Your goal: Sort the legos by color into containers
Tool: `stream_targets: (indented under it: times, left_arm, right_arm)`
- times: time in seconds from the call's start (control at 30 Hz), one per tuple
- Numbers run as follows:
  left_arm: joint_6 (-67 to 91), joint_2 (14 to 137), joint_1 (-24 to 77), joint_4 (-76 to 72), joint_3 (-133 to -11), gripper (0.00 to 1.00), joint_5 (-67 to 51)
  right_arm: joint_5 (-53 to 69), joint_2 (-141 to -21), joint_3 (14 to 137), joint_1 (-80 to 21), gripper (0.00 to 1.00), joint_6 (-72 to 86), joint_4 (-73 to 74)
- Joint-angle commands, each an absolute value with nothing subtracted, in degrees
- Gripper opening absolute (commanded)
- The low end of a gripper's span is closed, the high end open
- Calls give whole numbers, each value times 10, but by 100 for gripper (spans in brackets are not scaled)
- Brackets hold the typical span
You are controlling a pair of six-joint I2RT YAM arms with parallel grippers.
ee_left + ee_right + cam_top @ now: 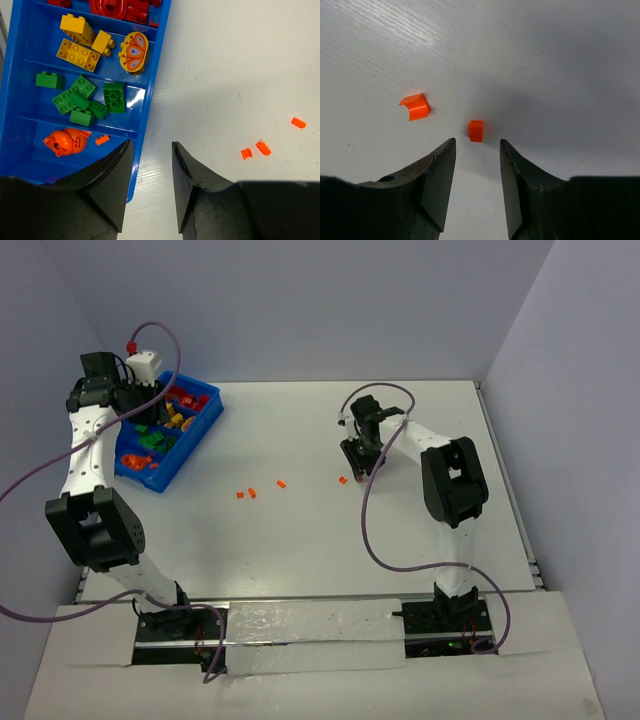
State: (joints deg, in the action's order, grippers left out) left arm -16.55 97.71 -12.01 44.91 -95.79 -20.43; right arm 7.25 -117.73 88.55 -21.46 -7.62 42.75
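The blue container (196, 432) stands at the far left, and its compartments hold red (120, 7), yellow (78, 52), green (114, 96) and orange legos (64, 141). My left gripper (152, 150) hangs open and empty over the bin's near right rim (141, 120). Loose orange bits (247, 493) lie mid-table, one (281, 483) a little to their right; the left wrist view shows them too (263, 148). My right gripper (477, 141) is open low over the table. A small orange bit (476, 131) lies just ahead of its fingertips. Another orange bit (415, 106) lies to the left.
White walls close in the table on the back and both sides. The left arm's purple cable (160, 335) loops above the bin. The right arm's cable (372, 530) trails across the table toward its base. A table-edge rail (512, 500) runs along the right.
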Motion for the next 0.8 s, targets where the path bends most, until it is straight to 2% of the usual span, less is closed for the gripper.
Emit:
stream_targets:
  times: [0.0, 0.37, 0.63, 0.77]
  left_arm:
    - [-156, 960, -117, 453, -962, 46, -220]
    - [-147, 959, -117, 447, -960, 46, -220]
    - [-143, 954, -117, 445, -952, 46, -224]
    - [-142, 953, -117, 446, -952, 46, -225]
  right_arm:
    - [82, -1189, 902, -224, 47, -70, 426]
    - [75, -1206, 885, -228, 40, -73, 417]
    - [69, -1224, 896, -227, 39, -69, 410]
    - [67, -1230, 901, -227, 34, -69, 411]
